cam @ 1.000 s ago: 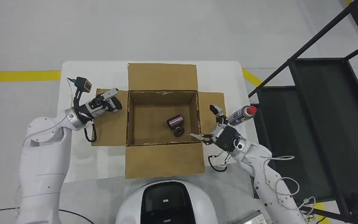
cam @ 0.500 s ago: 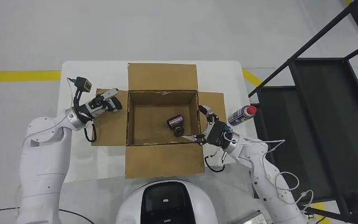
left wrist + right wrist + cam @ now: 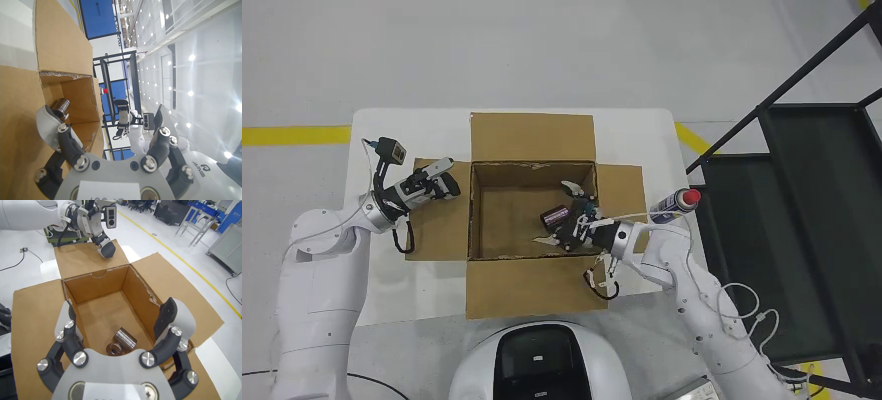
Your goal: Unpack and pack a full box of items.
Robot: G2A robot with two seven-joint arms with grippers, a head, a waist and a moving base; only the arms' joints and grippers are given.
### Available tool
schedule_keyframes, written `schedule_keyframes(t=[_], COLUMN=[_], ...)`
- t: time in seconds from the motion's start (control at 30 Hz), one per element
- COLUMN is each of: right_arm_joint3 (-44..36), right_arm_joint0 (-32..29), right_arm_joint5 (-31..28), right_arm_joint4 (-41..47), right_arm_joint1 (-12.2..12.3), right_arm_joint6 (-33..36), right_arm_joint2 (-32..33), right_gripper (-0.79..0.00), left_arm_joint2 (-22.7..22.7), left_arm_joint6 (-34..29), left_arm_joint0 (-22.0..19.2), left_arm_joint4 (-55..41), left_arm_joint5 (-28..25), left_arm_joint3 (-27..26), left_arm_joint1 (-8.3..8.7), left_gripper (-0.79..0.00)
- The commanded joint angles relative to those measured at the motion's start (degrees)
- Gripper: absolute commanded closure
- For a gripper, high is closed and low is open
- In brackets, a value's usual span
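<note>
The spray can (image 3: 674, 206) is out at centre right; only the metal cylinder (image 3: 123, 341) is left in the box (image 3: 532, 172). The right hand (image 3: 117, 308) hangs released above it, and the left hand (image 3: 449, 182) is released too.

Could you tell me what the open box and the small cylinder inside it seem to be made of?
Open brown box: matte corrugated cardboard; fluting shows along torn edges. Small flanged silver cylinder: probably polished steel, given its bright reflections.

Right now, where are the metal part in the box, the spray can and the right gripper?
metal part (image 3: 124, 339), right wrist view: on the side of its cylinder body.
spray can (image 3: 672, 207), top view: on the middle of its body.
right gripper (image 3: 118, 303), right wrist view: midway between its open fingertips.
</note>
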Motion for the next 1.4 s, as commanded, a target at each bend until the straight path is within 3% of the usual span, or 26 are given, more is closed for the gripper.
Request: schedule_keyframes(t=[0.0, 0.17, 1.37], right_arm_joint3=[2.5, 8.8, 8.8], right_arm_joint0=[3.1, 8.4, 8.4], right_arm_joint5=[0.5, -0.4, -0.4], right_arm_joint4=[4.1, 14.6, 14.6], right_arm_joint1=[-0.5, -1.3, -1.3], right_arm_joint6=[7.6, 14.2, 14.2], right_arm_joint2=[-2.4, -5.0, -5.0], right_gripper=[-0.785, -0.785, -0.785], left_arm_joint2=[0.0, 0.0, 0.0], left_arm_joint6=[0.0, 0.0, 0.0], left_arm_joint0=[0.0, 0.0, 0.0], left_arm_joint4=[0.0, 0.0, 0.0], left_arm_joint5=[0.0, 0.0, 0.0], left_arm_joint3=[0.0, 0.0, 0.0], left_arm_joint1=[0.0, 0.0, 0.0], left_gripper=[-0.785, -0.785, -0.785])
